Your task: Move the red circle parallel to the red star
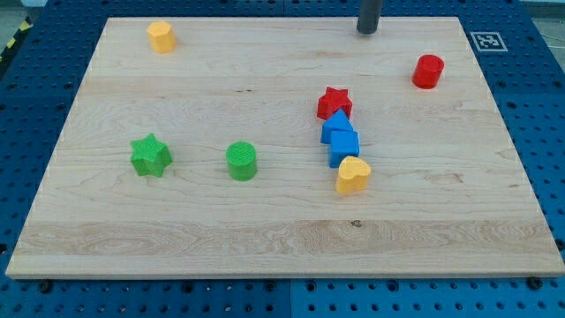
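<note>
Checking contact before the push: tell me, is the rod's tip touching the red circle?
No. My tip sits at the view's top edge of the board, well apart from the red circle, which lies to its lower right.

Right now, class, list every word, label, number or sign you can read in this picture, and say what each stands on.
No words, letters or numbers can be read anywhere.
One sign only: a black-and-white square marker pattern at the top right corner of the wooden board; it carries no readable text.
The coloured plastic blocks bear no markings.
</note>
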